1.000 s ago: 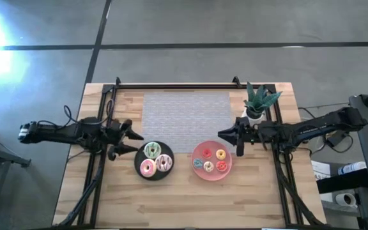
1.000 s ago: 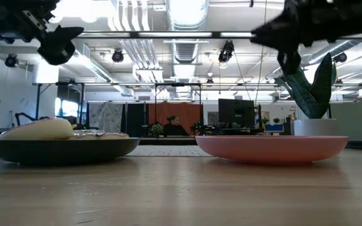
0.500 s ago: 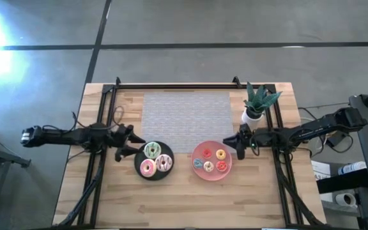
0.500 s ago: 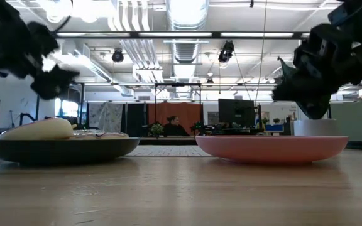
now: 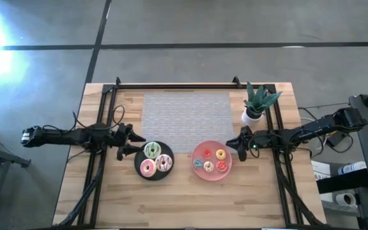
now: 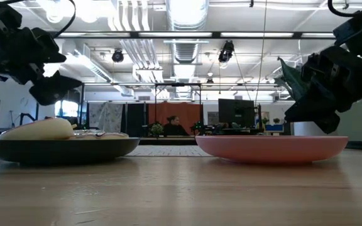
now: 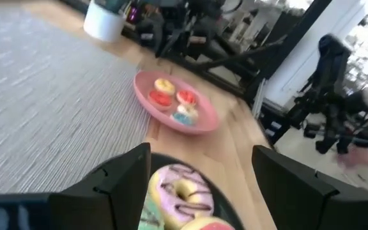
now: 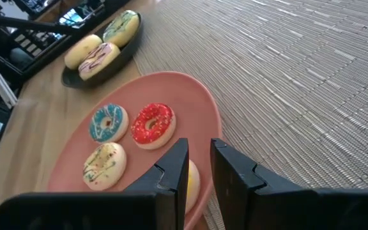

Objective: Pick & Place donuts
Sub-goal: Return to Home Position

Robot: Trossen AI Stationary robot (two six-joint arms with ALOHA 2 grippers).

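Observation:
Three larger donuts, green (image 5: 151, 151), white dark-drizzled (image 5: 163, 162) and pink (image 5: 147, 168), lie on a black plate (image 5: 138, 167). Several smaller ones, among them red (image 8: 152, 123), blue (image 8: 108, 121) and speckled yellow (image 8: 104, 164), lie on a pink plate (image 5: 195, 151). My left gripper (image 5: 131, 144) hangs open just left of the black plate's far-left rim, above the table (image 6: 52, 88). My right gripper (image 5: 232, 144) hovers over the pink plate's far-right rim (image 8: 199, 150), its fingers a narrow gap apart; a yellow donut (image 8: 191, 182) shows partly behind them.
A grey woven mat (image 5: 186, 121) covers the table's far middle. A potted plant (image 5: 257, 104) in a white pot stands right behind my right arm. Black frame rails (image 5: 93, 172) run along the left and right sides. Bare wood lies near the front edge (image 5: 184, 204).
Both grippers have come down from high above the table toward their plates. The left one sank beside the black plate. The right one dropped and drew slightly toward the table's right and near side, ending at the pink plate's rim. Donuts and plates stayed put.

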